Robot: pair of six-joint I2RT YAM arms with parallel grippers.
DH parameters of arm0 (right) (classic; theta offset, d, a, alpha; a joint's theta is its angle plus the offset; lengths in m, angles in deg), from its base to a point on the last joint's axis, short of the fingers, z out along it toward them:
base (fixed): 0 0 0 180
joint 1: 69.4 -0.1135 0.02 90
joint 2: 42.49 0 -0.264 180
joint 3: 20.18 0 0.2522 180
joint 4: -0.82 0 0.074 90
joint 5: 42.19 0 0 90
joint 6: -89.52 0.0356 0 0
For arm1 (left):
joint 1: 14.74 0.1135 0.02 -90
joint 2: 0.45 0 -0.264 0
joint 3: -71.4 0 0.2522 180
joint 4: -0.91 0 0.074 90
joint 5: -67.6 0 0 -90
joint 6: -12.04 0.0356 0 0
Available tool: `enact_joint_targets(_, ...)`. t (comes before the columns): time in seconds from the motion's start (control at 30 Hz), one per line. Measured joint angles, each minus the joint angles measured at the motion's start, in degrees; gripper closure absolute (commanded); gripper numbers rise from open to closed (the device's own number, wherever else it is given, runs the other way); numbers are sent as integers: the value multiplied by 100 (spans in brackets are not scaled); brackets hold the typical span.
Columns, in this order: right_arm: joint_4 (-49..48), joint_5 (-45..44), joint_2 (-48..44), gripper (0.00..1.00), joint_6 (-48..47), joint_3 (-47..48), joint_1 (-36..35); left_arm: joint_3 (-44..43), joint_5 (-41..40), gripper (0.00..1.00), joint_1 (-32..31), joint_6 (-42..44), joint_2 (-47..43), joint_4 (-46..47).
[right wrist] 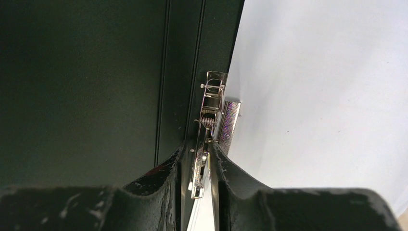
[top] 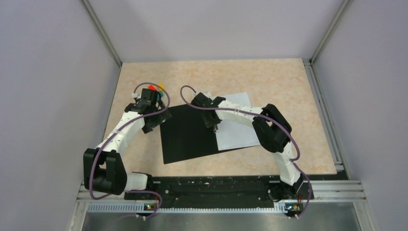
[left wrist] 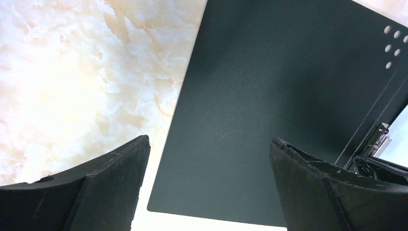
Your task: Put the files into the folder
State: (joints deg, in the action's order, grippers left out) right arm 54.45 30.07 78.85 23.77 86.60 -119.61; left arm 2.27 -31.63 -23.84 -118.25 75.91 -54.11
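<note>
Folder (top: pixel 187 134) lies open and flat on the worktop (top: pixel 269 82), black inside face up, roughly centred between the two arms and turned at a slight angle. Sheets (top: pixel 236 134) lie flat just right of the spine, their left edge up against the clip (right wrist: pixel 211 103). From above they read as one white rectangle, so I can't separate the two. Can't tell whether that edge is under the clip plate or only touching it. Right hand (right wrist: pixel 197 149) is down on the spine, fingers (right wrist: pixel 159 187) nearly together with the metal clip lever between them, so it is closing on the clip. In the right wrist view the black cover is left of the clip and white paper is right of it. Left hand (left wrist: pixel 209 144) hangs over the folder's left edge near its far corner, fingers (left wrist: pixel 110 187) spread wide with nothing between them and no contact showing. Below it the left wrist view has the black cover on the right and bare marbled worktop on the left. A group of small white dots (left wrist: pixel 393 41) sits on the black face near the spine crease. The clip and a sliver of white paper show at the right border of that view. The hands are fairly close together, one over the folder's left edge and one at the spine.
</note>
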Motion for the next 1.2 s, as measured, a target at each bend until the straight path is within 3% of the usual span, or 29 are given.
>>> enact_joint_targets(0.3,-197,-138,7,78,42,-149,-44,125,7,1,24,-4,-50,20)
enact_joint_targets(0.4,-199,-201,7,84,37,-153,-68,186,24,1,24,-7,-72,13)
enact_joint_targets(0.53,-223,-271,7,100,9,-184,-74,251,57,1,48,-7,-83,52)
enact_joint_targets(0.83,-372,-203,-92,100,-114,-326,-20,557,483,2,302,22,-81,190)
enact_joint_targets(1.2,-553,734,-651,100,-153,-977,601,610,1274,2,584,295,273,393)
